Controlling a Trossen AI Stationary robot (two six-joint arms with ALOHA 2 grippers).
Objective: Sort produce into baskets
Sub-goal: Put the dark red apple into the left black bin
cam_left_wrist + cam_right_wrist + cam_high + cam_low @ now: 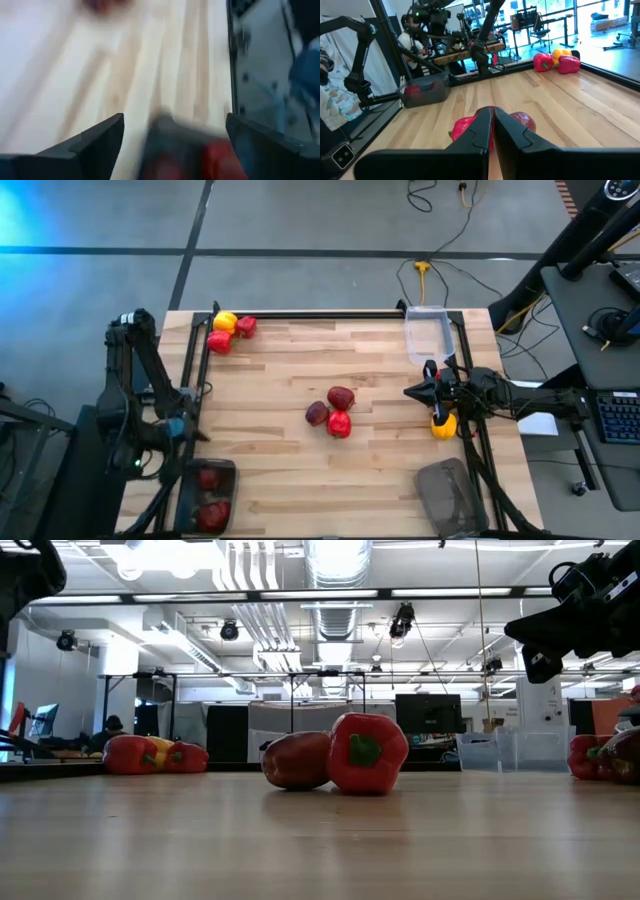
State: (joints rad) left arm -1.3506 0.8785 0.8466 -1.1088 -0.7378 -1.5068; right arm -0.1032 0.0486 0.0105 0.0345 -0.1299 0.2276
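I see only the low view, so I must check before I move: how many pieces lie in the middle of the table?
Observer: Three red pieces, clustered close together. From your side, one is hidden behind the others.
Operator: Is the right gripper holding something?
Observer: No. The right gripper is shut and empty, just right of the cluster.
Operator: And the left one?
Observer: The left gripper is open at the left edge of the table, near a dark basket with red produce inside.
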